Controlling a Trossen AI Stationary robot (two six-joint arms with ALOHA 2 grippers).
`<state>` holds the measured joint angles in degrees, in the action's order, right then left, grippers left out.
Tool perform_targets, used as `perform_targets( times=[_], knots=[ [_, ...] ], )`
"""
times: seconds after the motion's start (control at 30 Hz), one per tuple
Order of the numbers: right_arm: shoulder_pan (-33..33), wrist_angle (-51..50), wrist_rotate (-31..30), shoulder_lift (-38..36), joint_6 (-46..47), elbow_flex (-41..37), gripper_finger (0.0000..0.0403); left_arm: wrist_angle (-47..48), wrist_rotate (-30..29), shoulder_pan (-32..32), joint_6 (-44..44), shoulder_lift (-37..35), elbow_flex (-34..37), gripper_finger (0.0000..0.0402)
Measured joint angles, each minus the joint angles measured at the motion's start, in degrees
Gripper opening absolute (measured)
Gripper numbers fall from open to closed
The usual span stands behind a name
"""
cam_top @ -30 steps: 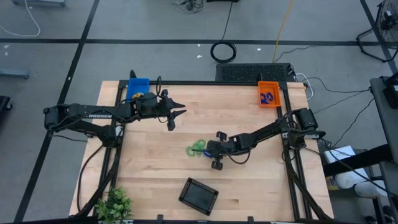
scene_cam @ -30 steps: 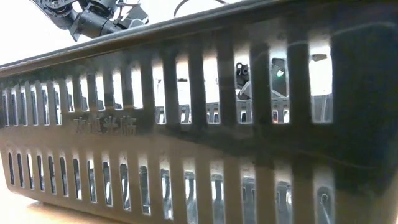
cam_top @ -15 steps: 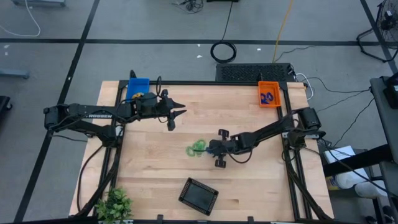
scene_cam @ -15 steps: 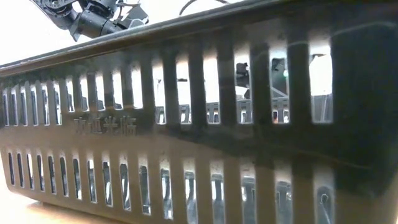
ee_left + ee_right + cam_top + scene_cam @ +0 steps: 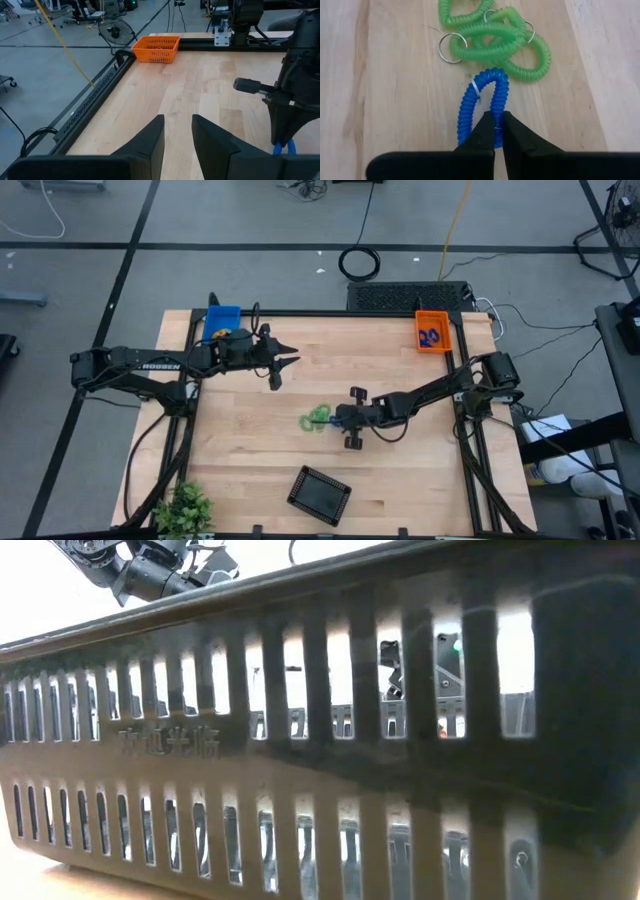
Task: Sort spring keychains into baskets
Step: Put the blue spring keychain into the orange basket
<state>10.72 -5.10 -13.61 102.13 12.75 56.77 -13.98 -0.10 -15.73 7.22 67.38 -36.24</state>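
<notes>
A blue spring keychain (image 5: pixel 484 102) sits in my right gripper (image 5: pixel 498 134), which is shut on it at mid-table (image 5: pixel 340 418). Just beyond it a tangle of green keychains (image 5: pixel 496 35) lies flat on the wood (image 5: pixel 318 418). My left gripper (image 5: pixel 177 140) is open and hovers above the table near its far left part (image 5: pixel 285 360), touching nothing. The blue basket (image 5: pixel 222 318) stands at the far left corner, the orange basket (image 5: pixel 433 332) at the far right with blue coils in it, and the black basket (image 5: pixel 320 490) near the near edge. My right gripper pinches one side of the blue keychain's loop between its two fingertips, coming from above and slanting toward the table's left. The loop stretches forward from the fingers. Its far bend (image 5: pixel 492 75) touches a green coil. Whether it is clear of the wood I cannot tell.
A green plant (image 5: pixel 185 505) stands at the near left corner. The black basket's slotted wall (image 5: pixel 300 740) fills the low view. Black rails (image 5: pixel 95 95) frame the table. Bare wood lies between the keychains and the orange basket (image 5: pixel 156 48).
</notes>
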Motion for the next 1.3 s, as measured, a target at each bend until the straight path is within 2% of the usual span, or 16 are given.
perform_targets(
  times=[0.67,1.07,1.3],
  knots=[
    [0.01,-0.49,0.42,-2.06,-1.49,0.15,0.0,0.0,0.0,0.0,0.01,0.01,0.01,0.0108],
    [1.65,-5.78,0.25,-13.91,-2.98,-0.12,0.0,0.0,0.0,0.02,0.01,0.01,0.01,0.0108],
    [3.18,-6.52,0.25,-22.89,-2.6,-4.37,0.0,0.0,0.0,0.0,0.01,0.01,-0.01,0.0108]
  ],
)
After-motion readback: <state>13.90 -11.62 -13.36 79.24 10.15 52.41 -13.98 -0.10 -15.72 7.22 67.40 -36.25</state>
